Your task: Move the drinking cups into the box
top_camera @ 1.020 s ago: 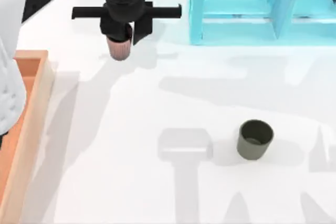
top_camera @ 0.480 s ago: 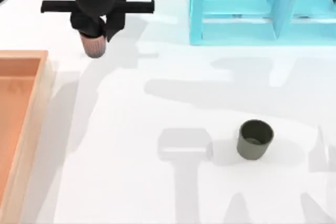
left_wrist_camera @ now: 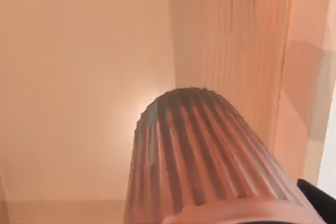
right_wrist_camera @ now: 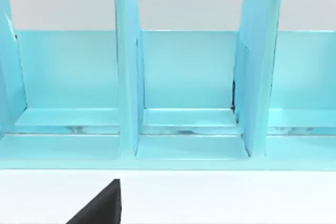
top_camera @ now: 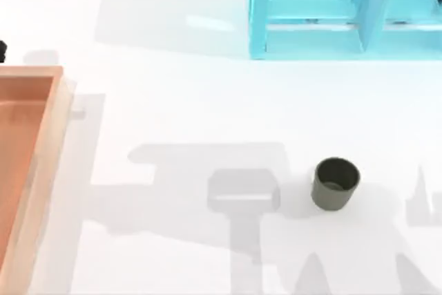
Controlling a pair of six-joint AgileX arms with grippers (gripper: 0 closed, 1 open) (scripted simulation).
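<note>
Directly over the box (top_camera: 43, 164), inside its raised light rim: the ribbed copper-brown tumbler (left_wrist_camera: 205, 150), base pointing down at the orange-brown floor, near one inner wall. Clamped at its upper end in the left gripper (left_wrist_camera: 226, 214), closed onto the tumbler, with a dark finger (left_wrist_camera: 320, 203) showing at the tumbler's side. Cannot tell whether the base touches the box floor.

Outside the box, on the white table (top_camera: 173, 101), well apart from the box toward the table's right: the olive-grey cup (top_camera: 335, 183), upright, mouth up, standing alone and touched by nothing.

Farthest from the box, at the table's back edge beyond the olive-grey cup: the cyan shelf frame (top_camera: 331, 12), upright dividers splitting it into open bays. Facing it from the table side, seen as a dark wedge in the right wrist view: the right gripper (right_wrist_camera: 100, 207), clear of the shelf and of the cup; cannot tell how wide it stands or whether it has hold of anything.
</note>
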